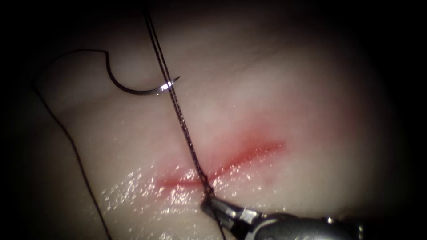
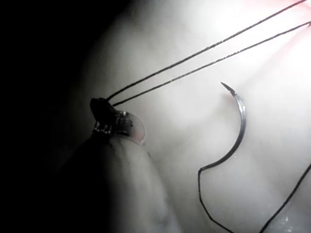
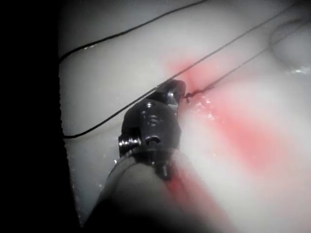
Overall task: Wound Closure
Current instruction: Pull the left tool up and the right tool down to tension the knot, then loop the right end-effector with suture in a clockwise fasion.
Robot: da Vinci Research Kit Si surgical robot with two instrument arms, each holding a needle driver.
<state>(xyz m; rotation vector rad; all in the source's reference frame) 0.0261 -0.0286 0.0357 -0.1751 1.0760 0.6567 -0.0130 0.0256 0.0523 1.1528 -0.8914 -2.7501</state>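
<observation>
The curved needle (image 1: 133,90) lies free on the tissue (image 1: 289,89), up and to the left of the cut (image 1: 249,153), held by neither tool and not in the tissue. Two taut strands of thread (image 1: 180,115) run from the top edge down to the left end of the cut. There my right tool (image 1: 209,204) comes in from the lower right, shut on the thread close to the tissue. The right wrist view has the same jaws (image 3: 176,90) at a small knot (image 3: 188,95). My left tool (image 2: 99,106) is shut on both strands, with the needle (image 2: 239,126) lying beyond it.
A slack tail of thread (image 1: 71,142) leaves the needle's blunt end, loops left and trails down the left side of the tissue. Red fluid (image 1: 187,180) stains and wets the tissue around the cut.
</observation>
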